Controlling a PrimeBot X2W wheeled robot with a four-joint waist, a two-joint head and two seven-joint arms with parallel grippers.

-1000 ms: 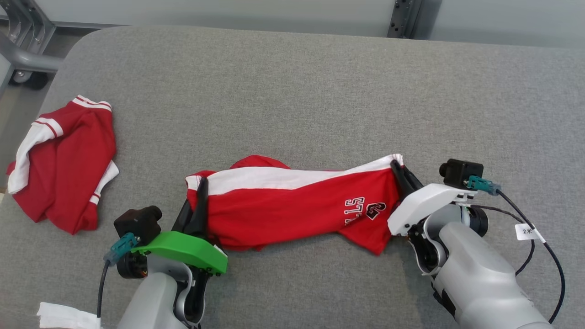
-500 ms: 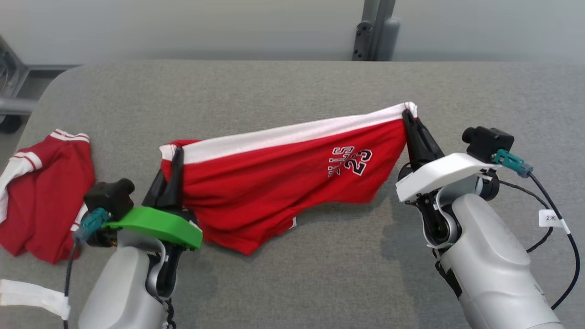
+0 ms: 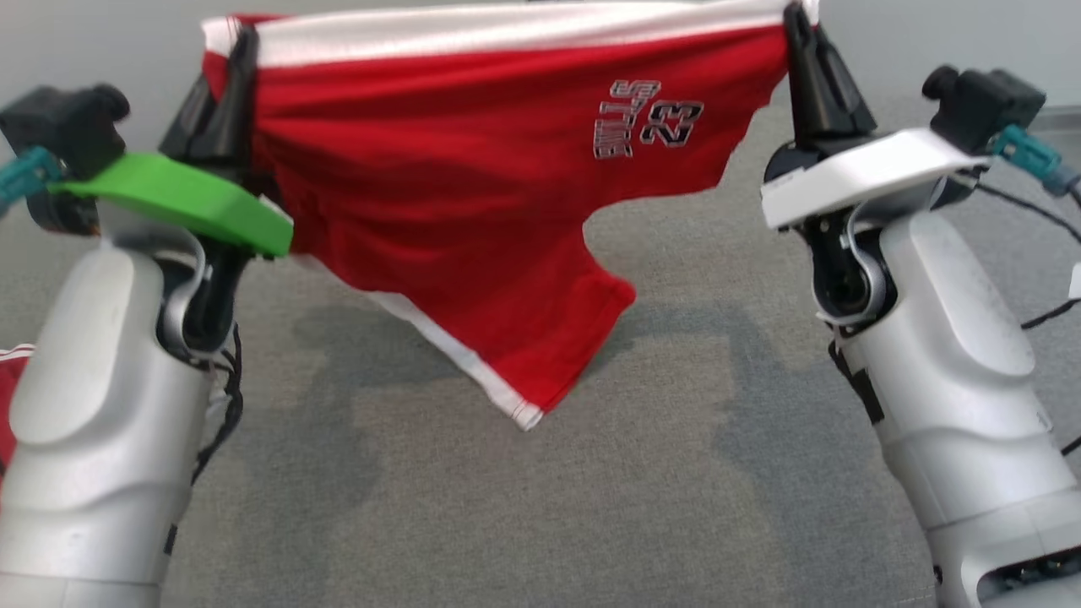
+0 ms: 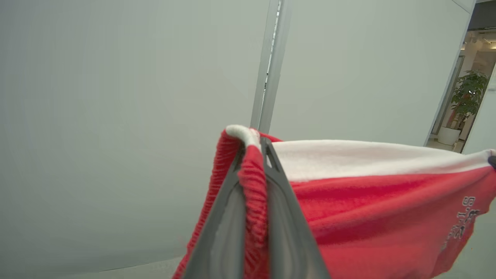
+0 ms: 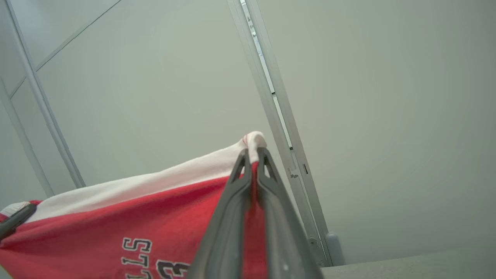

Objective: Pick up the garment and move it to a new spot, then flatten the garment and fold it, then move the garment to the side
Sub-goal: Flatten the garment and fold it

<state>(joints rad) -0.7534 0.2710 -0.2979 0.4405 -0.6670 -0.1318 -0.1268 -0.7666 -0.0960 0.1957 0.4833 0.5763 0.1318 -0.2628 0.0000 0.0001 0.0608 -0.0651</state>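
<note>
- Pick-up looks done: the garment hangs in the air between both arms, above the grey surface.
- The left fingers are together, clamped on one end of the waistband; the left wrist view shows ribbed red cloth squeezed between them.
- The right fingers are together too, pinching a leg hem, with a white nub of cloth poking out past the tips in the right wrist view.
- Judged from this, the carry to a new spot is in hand; laying down, flattening, folding and moving aside are all left.
- The garment is a pair of red shorts in a soft, thin knit that sags and creases under its own weight.
- The side stripe is a white strip, pulled nearly straight between the two grips.
- One leg droops to a point; its lowest corner seems clear of the surface, with a shadow below.
- A narrow white side stripe edges that leg.
- A dark outlined print with "23" sits near the right grip.
- The surface has a felt-like, matte weave.
</note>
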